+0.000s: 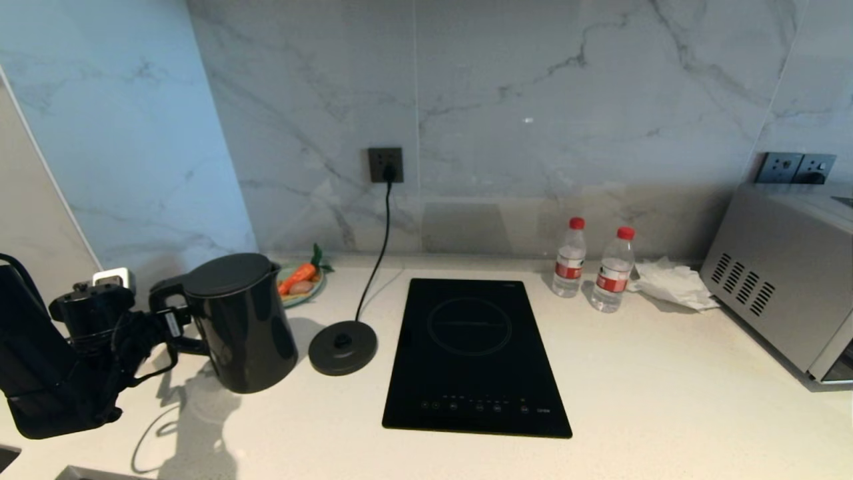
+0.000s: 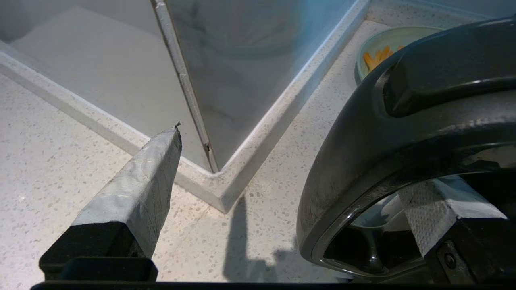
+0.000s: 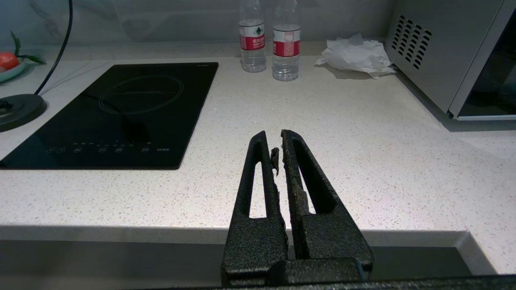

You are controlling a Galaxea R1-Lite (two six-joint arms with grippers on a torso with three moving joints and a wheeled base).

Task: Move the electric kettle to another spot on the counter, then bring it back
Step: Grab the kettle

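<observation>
The electric kettle point(image 1: 243, 327), glossy black with a flat lid, stands upright on the counter point(image 1: 666, 400) at the far left, off its base disc point(image 1: 342, 347). My left gripper point(image 1: 168, 321) is at the kettle's loop handle point(image 1: 174, 293) and is open. In the left wrist view the handle point(image 2: 363, 141) sits between the jaws: one taped finger point(image 2: 137, 193) stays well outside it, the other finger point(image 2: 435, 201) reaches through the loop. Neither pad presses the handle. My right gripper point(image 3: 275, 139) hovers shut and empty over the counter's front edge.
An induction hob point(image 1: 473, 353) lies mid-counter, right of the corded base. A plate with a carrot point(image 1: 303, 280) sits behind the kettle by the wall corner. Two water bottles point(image 1: 570, 257), crumpled tissue point(image 1: 673, 283) and a microwave point(image 1: 780, 280) stand at the right.
</observation>
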